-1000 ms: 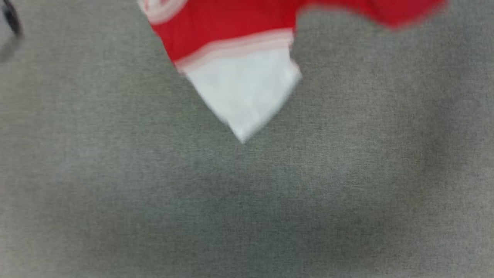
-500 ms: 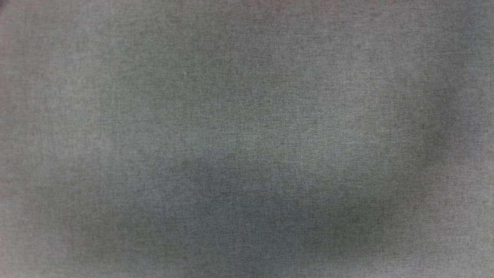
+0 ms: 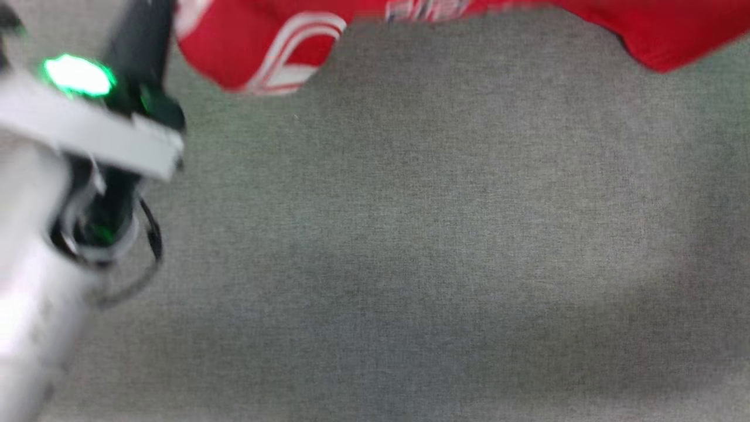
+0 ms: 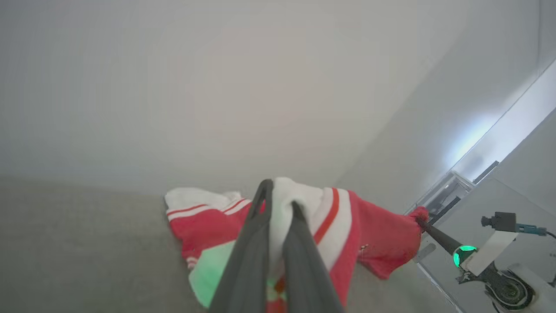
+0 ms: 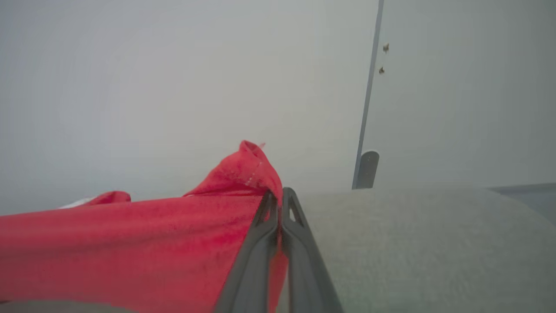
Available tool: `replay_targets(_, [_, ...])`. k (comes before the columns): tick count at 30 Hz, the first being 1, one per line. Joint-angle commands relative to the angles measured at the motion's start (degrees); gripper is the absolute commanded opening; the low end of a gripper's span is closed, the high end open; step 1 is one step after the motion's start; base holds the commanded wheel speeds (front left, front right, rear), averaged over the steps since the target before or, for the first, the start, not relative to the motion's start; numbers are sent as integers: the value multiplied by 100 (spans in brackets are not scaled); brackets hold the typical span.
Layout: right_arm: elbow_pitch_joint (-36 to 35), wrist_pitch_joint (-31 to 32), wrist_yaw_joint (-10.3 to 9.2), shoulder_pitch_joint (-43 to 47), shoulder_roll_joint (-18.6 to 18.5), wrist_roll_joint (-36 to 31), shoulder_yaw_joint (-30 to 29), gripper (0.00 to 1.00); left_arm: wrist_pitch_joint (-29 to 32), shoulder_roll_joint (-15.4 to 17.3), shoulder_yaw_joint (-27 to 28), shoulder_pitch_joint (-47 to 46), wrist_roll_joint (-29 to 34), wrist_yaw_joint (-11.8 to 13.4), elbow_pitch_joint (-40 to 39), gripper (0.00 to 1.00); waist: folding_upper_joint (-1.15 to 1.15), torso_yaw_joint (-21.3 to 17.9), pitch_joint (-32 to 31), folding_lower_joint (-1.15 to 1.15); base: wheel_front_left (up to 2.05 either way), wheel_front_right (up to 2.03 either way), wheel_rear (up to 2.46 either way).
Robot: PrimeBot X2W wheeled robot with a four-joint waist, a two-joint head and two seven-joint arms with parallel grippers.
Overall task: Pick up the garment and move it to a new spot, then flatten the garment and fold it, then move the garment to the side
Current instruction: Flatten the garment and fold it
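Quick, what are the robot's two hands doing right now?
The left gripper: closed, pinching a white, red-striped part of the red jersey.
The right gripper: closed, pinching a red edge of the same jersey.

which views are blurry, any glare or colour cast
Head view: motion-smeared, garment and pale forearm soft-edged, its green light blown out. Left wrist view: sharper, green cast on the garment beside the left gripper. Right wrist view: fairly crisp at the right gripper.
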Motion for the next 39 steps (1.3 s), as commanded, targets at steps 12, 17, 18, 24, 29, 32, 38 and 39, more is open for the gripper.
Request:
replay_targets(12, [-2554, 909, -11, 3406, 317, 458, -456, 0, -22, -169, 823, 3109, 946, 16, -1272, 0, 0, 74, -539, 0, 0, 0, 0])
replay_targets(17, [-3210, 1181, -11, 4270, 531, 455, -722, 0, -22, -121, 945, 3863, 1188, 16, -1654, 0, 0, 71, -707, 0, 0, 0, 0])
replay_targets(18, [-3345, 1219, -11, 4422, 562, 461, -779, 0, -22, -115, 993, 3998, 1238, 17, -1726, 0, 0, 77, -731, 0, 0, 0, 0])
replay_targets(24, [-4018, 1384, -12, 5236, 819, 539, -1124, 0, -22, -60, 1180, 4697, 1644, 17, -2072, 0, 0, 126, -849, 0, 0, 0, 0])
replay_targets(29, [-4582, 1500, -12, 5892, 1014, 605, -1350, 0, -22, -66, 1344, 5170, 1854, 17, -2392, 0, 0, 149, -901, 0, 0, 0, 0])
replay_targets(32, [-4878, 1578, -12, 6172, 1085, 621, -1436, 0, -22, -60, 1443, 5384, 1921, 17, -2545, 0, 0, 140, -904, 0, 0, 0, 0])
replay_targets(38, [-5074, 1717, -11, 6033, 1143, 569, -1340, 0, -22, -60, 1370, 5212, 1971, 17, -2553, 0, 0, 93, -864, 0, 0, 0, 0])
replay_targets(39, [-5046, 1739, -11, 5935, 1131, 549, -1300, 0, -21, -51, 1325, 5126, 1940, 17, -2534, 0, 0, 85, -849, 0, 0, 0, 0])
